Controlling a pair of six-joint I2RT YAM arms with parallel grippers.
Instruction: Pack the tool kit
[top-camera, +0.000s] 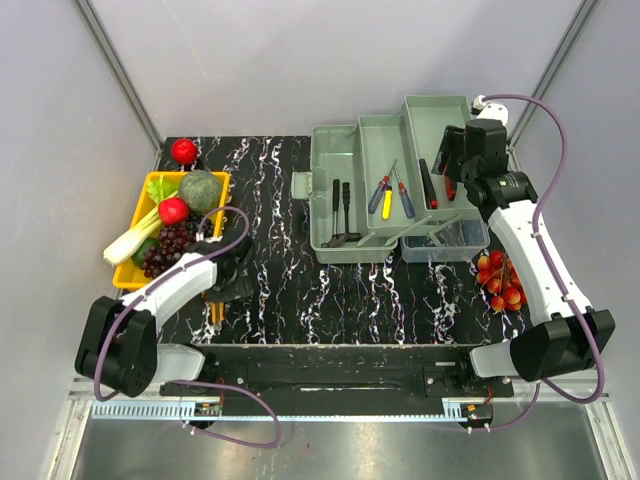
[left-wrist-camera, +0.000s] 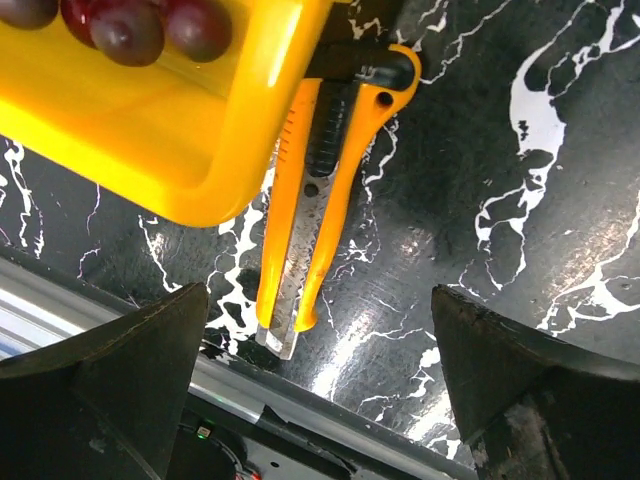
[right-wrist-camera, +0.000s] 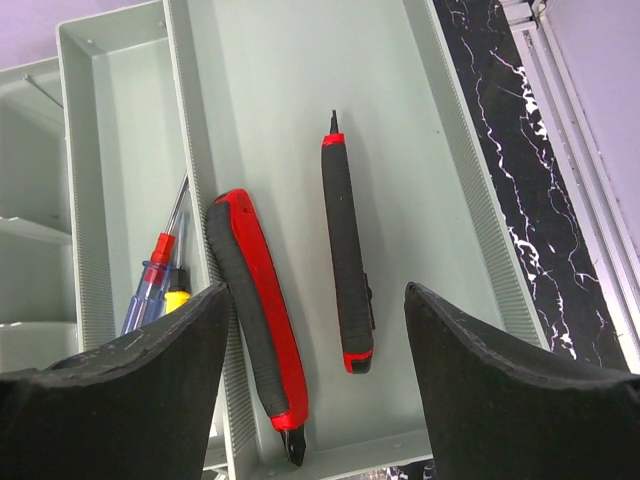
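Jaws apart, empty on left gripper (left-wrist-camera: 320, 300), right gripper (right-wrist-camera: 317, 295). Screwdrivers (top-camera: 385, 195) in toolbox (top-camera: 335, 170); utility knife (left-wrist-camera: 322, 190) still on desk (left-wrist-camera: 500, 150).

Bench (top-camera: 270, 290) is black with white marble veining. Case (top-camera: 335, 160) pale grey-green. Utility knife (left-wrist-camera: 352, 170) yellow, black slider, silver blade. Tray (left-wrist-camera: 150, 110) yellow, grapes (left-wrist-camera: 130, 30) dark red-purple. Thick handle (right-wrist-camera: 255, 345) black with red edging; slim handle (right-wrist-camera: 347, 260) black with red ends. Blue-and-red screwdriver (right-wrist-camera: 145, 290), yellow screwdriver (right-wrist-camera: 178, 298).
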